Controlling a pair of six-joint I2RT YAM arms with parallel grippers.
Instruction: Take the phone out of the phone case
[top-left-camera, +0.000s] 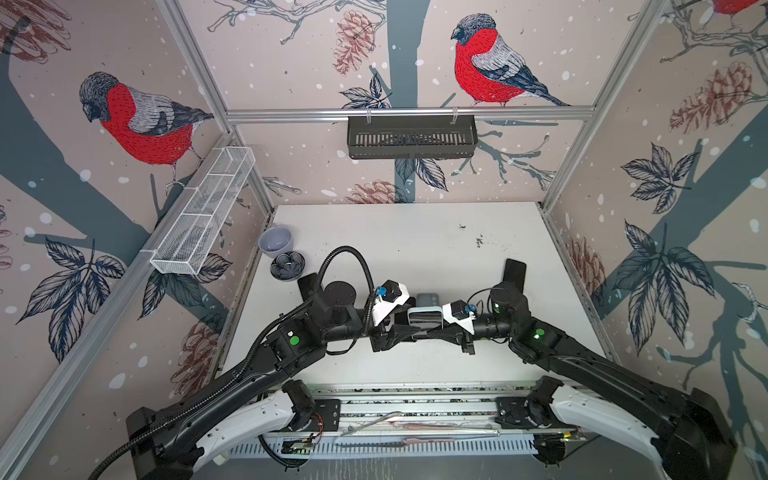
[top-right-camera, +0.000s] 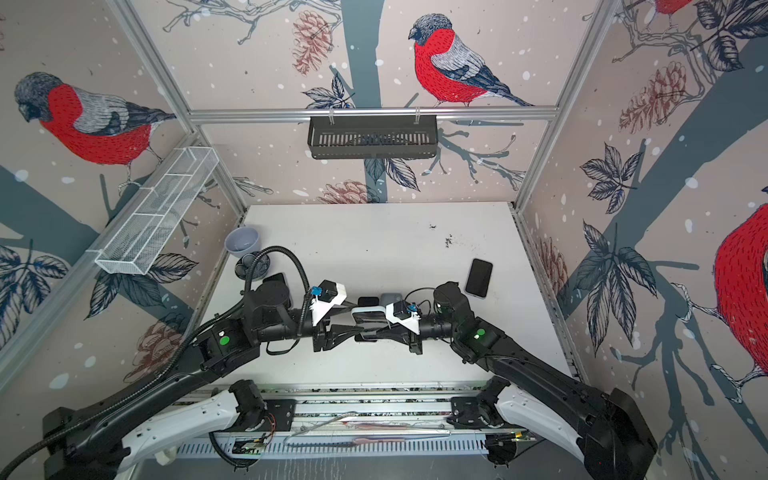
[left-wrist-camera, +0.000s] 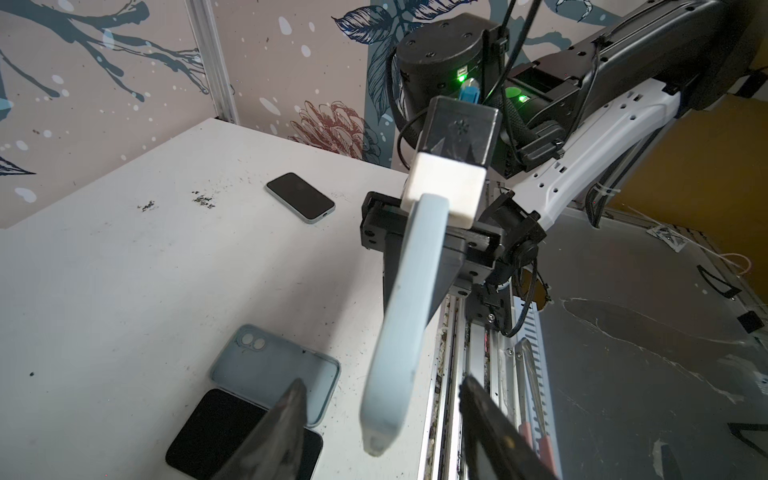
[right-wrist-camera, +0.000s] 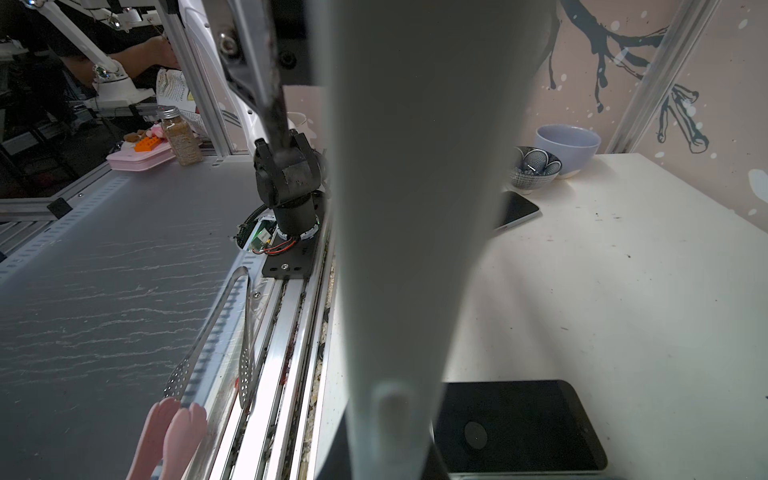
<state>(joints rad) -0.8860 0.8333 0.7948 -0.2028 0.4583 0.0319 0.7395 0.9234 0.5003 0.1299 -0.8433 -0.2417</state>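
**Top view, read from 9 to 3 o'clock.** At 10 o'clock on the white table stand a lavender bowl and a patterned bowl, with a dark phone just beside them. Left gripper: jaws parted, 1 finger on each side of the free end of the phone case, with a gap on both sides and nothing gripped. The pale blue phone case is raised over the table centre, slightly toward 6 o'clock, with the phone seated in it, screen facing 6 o'clock. Right gripper: closed on the case's opposite end. Beneath lie 1 empty case and 1 black phone, side by side. At 3 o'clock lies a spare phone
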